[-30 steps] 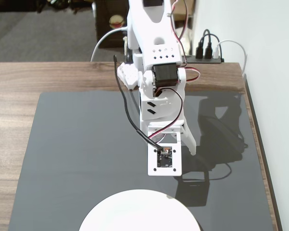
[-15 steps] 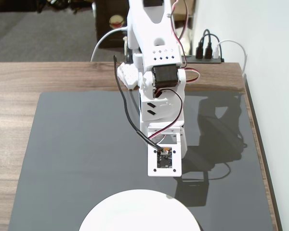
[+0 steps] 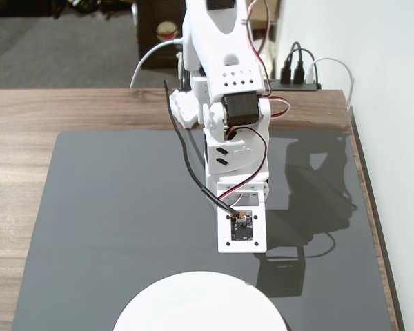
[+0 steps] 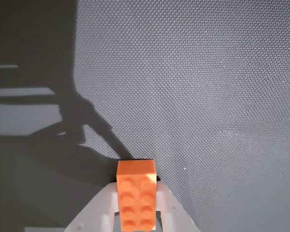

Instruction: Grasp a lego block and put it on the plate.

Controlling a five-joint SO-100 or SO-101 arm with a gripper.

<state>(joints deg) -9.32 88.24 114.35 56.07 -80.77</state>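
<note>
In the wrist view an orange lego block [image 4: 137,193] with two rows of studs sits between my white fingers [image 4: 97,212], at the bottom centre. My gripper [image 4: 137,186] is shut on it, above the dark mat. In the fixed view the white arm reaches down over the mat. Its wrist camera board [image 3: 241,231] covers the gripper and the block. The white round plate [image 3: 200,303] lies at the bottom edge, just below the wrist and slightly to its left. Nothing lies on the part of the plate that shows.
A black mat [image 3: 110,207] covers most of the wooden table [image 3: 27,110]. A power strip with cables [image 3: 300,84] sits at the back right by the white wall [image 3: 393,69]. The arm's black cable [image 3: 186,158] hangs on its left side.
One second ago a jaw stood out to the right; it has since closed in. The wrist has shifted slightly right and nearer the plate.
</note>
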